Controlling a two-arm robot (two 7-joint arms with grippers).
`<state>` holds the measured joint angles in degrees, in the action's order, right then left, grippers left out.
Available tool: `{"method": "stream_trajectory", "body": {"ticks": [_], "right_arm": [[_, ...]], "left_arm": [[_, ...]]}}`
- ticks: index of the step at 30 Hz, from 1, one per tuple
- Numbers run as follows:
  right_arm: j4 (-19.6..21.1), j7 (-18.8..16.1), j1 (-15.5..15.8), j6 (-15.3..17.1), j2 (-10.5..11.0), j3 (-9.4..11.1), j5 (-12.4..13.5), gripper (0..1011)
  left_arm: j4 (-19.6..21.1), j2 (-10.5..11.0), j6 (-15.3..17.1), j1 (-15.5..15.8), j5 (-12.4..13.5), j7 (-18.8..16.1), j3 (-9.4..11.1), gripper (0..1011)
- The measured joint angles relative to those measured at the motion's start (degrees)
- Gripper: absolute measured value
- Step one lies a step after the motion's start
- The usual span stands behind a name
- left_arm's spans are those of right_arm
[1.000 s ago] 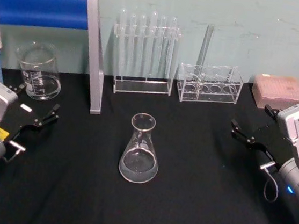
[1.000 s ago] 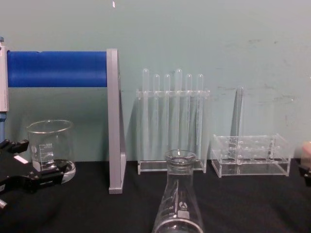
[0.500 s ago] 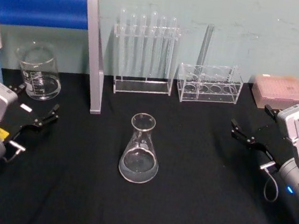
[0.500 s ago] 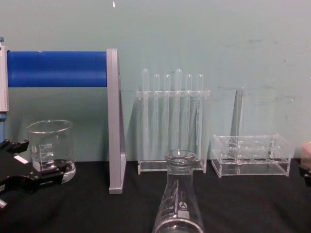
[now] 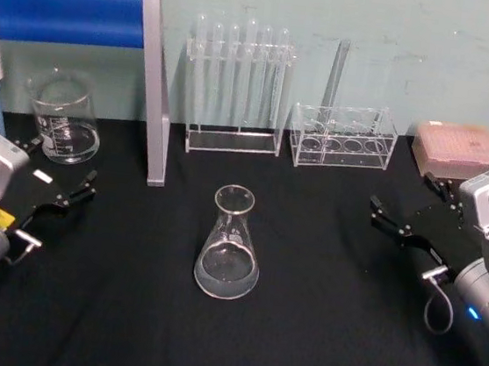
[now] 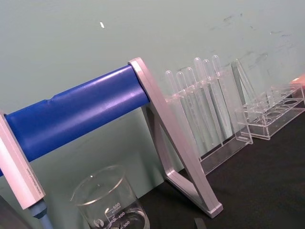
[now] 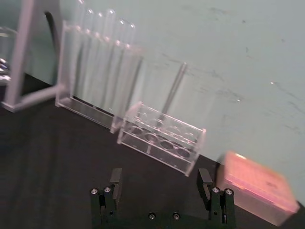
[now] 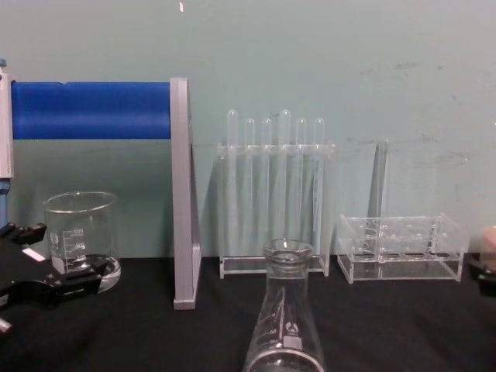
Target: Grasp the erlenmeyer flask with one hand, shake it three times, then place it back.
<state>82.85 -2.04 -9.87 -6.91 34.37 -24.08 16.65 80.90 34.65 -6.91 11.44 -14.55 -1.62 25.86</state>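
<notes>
Erlenmeyer flask (image 5: 229,245): upright, mid-bench (image 5: 316,332), nothing touching it. Right gripper (image 5: 400,190): right side of bench, well apart from flask, fingers spread wide, empty. Left gripper (image 5: 63,162): left side, near beaker (image 5: 62,116), fingers apart, empty.

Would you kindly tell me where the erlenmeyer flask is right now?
The erlenmeyer flask stands upright mid-table in the head view, in front of the test tube rack, between the left gripper and right gripper, touched by neither.

The left gripper (image 5: 63,161) sits low at the left, fingers spread; the right gripper (image 5: 401,190) at the right, fingers wide apart.
</notes>
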Motion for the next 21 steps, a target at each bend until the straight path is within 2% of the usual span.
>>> {"method": "stream_trajectory", "body": {"ticks": [7, 15, 21], "right_arm": [[3.59, -5.22, 2.0, 0.23, -0.31, 0.56, 3.72, 1000], [8.38, -11.92, 4.52, 0.96, -1.1, -0.82, 6.95, 1000], [10.4, -15.55, 5.52, 1.63, -1.97, -2.1, 7.82, 1000]], "left_arm": [[0.0, 0.0, 0.0, 0.0, 0.0, 0.0, 0.0, 1001], [0.0, 0.0, 0.0, -0.01, 0.0, 0.0, 0.0, 1001], [0.0, 0.0, 0.0, -0.01, 0.0, 0.0, 0.0, 1001]]}}
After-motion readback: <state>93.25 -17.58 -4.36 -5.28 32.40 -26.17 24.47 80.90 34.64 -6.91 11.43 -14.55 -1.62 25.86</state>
